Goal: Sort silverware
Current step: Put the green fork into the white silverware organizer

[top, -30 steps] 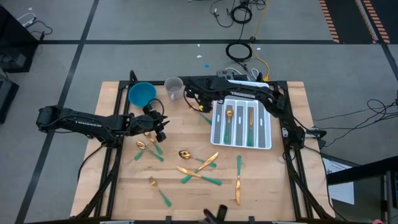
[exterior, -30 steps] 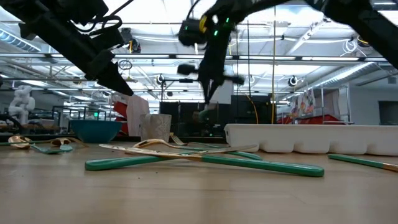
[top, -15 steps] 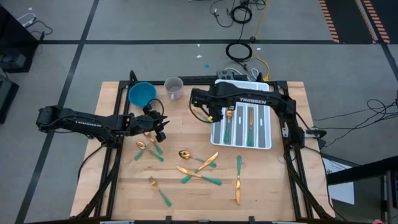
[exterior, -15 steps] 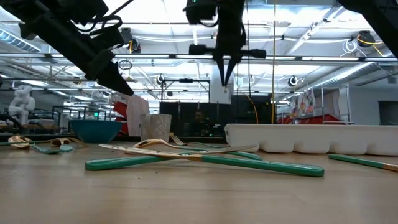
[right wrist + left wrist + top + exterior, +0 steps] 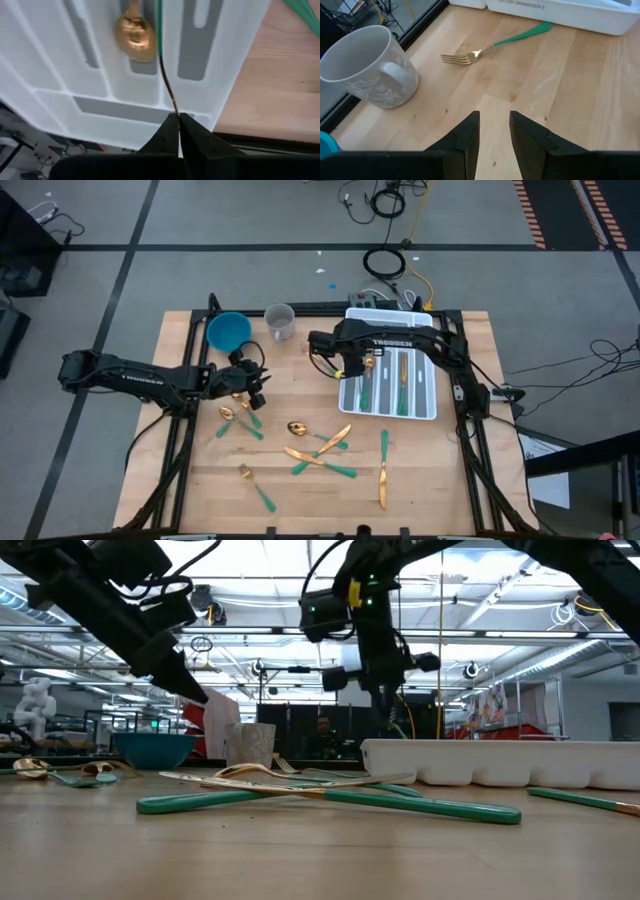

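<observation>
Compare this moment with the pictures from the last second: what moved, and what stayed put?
The right gripper, shut on a green-handled utensil, carried it from beside the grey cup to the white organizer tray, over its left slots. The left gripper and the loose silverware stayed put.

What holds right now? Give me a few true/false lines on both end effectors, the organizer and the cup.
1. The right end effector is shut on a slim green-handled utensil above the white organizer. True.
2. The left end effector holds a fork. False: its fingers stand apart with nothing between them; the fork lies on the table near the organizer.
3. A gold spoon lies in the organizer. True.
4. The cup is tipped over. False: it stands upright beside the blue bowl.
5. All the silverware is in the organizer. False: several pieces lie loose on the table.
</observation>
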Motion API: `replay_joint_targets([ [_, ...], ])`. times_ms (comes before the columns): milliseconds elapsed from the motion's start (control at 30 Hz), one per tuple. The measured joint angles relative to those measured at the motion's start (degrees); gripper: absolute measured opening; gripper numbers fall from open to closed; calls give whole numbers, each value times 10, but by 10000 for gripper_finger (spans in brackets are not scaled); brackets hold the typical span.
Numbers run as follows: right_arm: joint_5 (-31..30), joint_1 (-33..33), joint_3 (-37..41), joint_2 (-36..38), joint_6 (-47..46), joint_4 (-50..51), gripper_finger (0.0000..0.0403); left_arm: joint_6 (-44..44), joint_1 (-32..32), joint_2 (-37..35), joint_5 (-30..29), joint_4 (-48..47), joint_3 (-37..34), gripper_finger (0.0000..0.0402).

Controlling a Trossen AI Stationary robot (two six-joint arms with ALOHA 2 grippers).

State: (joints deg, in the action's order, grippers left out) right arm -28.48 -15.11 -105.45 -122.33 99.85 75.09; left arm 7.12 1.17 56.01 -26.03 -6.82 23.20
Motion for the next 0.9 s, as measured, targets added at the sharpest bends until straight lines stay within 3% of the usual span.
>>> replay_joint_targets([
  [300,1,3,-1,2,0,4,0,0,0,0,-3,2,-2,115],
  [900,129,4,-1,-1,-7,-41,0,1,0,0,-4,3,-2,115],
])
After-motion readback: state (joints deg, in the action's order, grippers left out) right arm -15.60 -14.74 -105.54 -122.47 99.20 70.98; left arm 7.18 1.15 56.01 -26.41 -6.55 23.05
